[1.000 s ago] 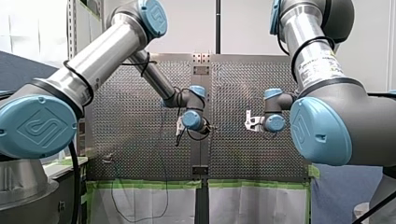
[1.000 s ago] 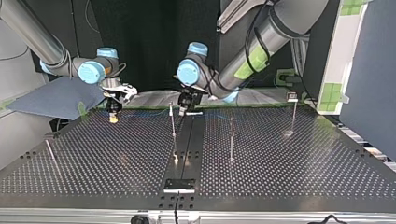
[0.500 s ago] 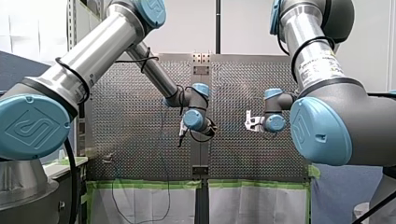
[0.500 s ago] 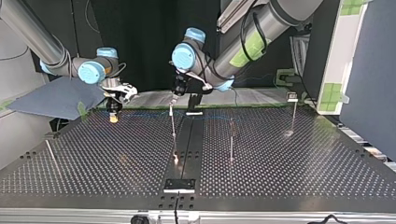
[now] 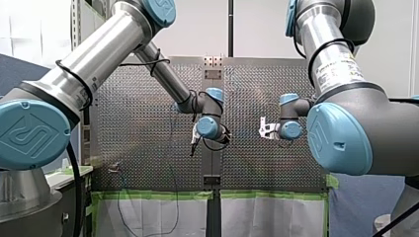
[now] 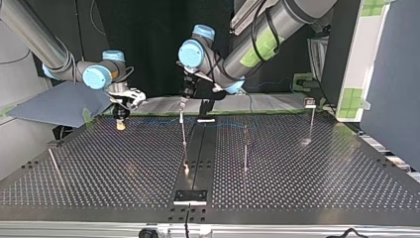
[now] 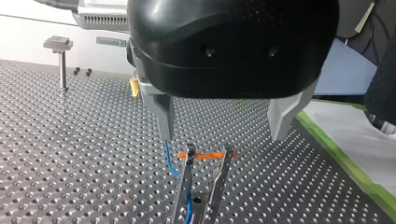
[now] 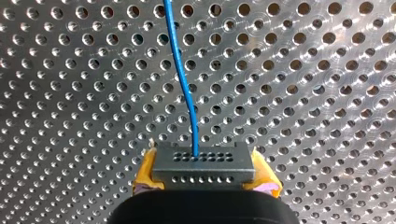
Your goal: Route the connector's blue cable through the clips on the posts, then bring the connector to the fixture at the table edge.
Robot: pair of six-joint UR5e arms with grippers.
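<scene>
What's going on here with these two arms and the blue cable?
My right gripper is shut on the connector, holding it over the table, with the blue cable running off from it. My left gripper is open just above a clip on a post, and a stretch of the cable sits in that clip.

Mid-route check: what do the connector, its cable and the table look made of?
Connector: matte grey block with rows of pin holes, probably plastic, possibly metal. Blue cable: thin, smooth jacket, likely plastic insulation. Table: bare shiny metal, glints around its holes.
</scene>
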